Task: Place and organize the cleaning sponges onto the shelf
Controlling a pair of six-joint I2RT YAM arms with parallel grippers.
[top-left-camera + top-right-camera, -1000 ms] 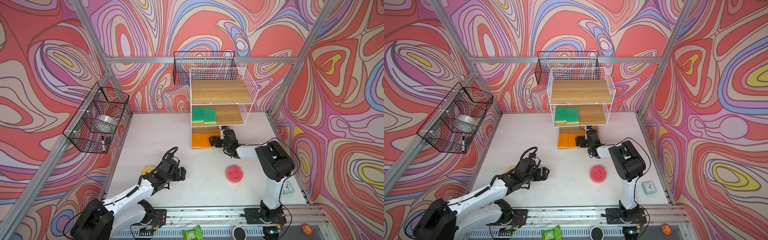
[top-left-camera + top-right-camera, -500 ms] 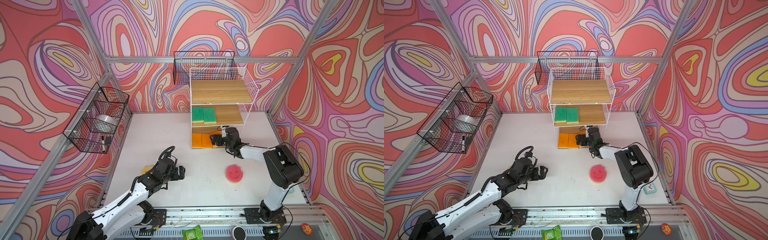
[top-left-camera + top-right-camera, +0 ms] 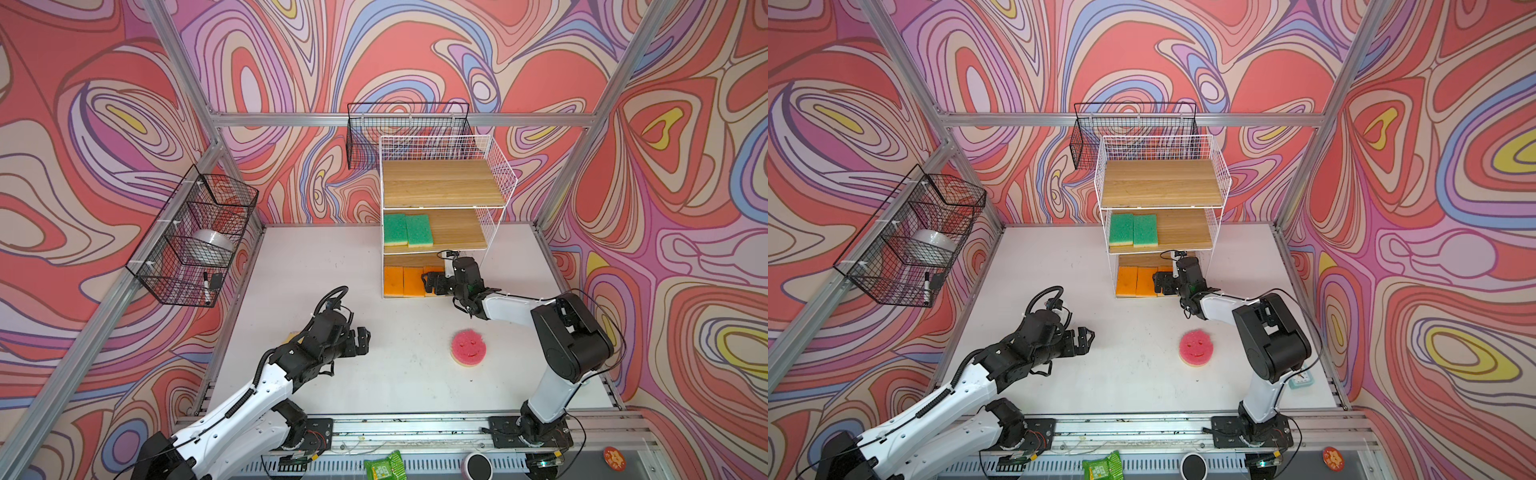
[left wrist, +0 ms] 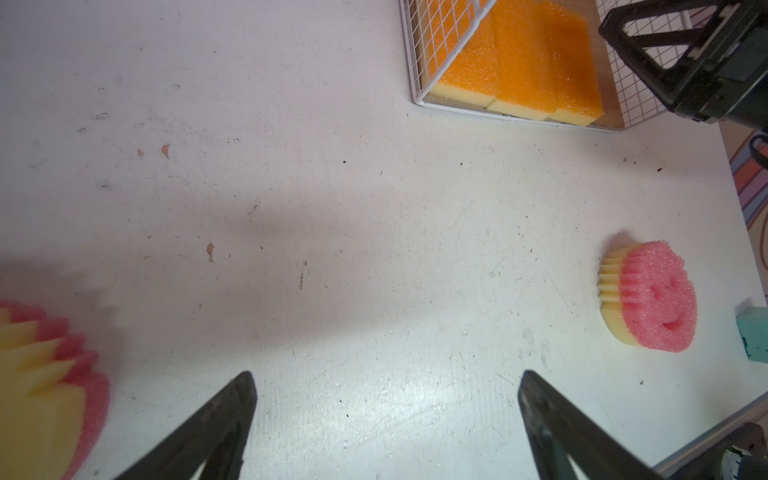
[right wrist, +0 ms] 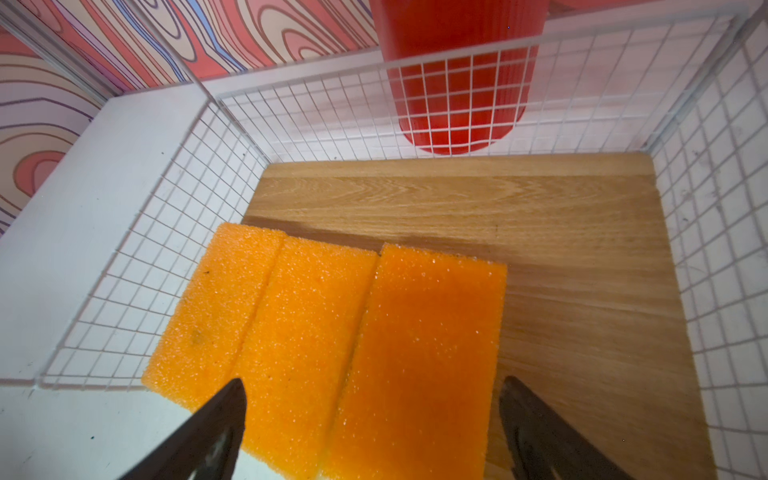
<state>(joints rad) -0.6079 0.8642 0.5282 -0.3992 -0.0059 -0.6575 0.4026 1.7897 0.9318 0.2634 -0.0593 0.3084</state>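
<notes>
Two smiley sponges [image 4: 648,299], left wrist view; top views show one whole.

At the back of the table [image 3: 316,266], right of centre: the shelf [image 3: 440,183], a wire basket [image 3: 407,126] hanging on the wall just behind its top. On the middle tier, left side: two sponges [image 3: 407,229] touching side by side. On the bottom tier, left side: three sponges [image 3: 403,281] in a touching row. Before the shelf, on the table: one sponge [image 3: 468,347]. Well left of it, toward the table's left edge: another sponge [image 4: 41,382].
</notes>
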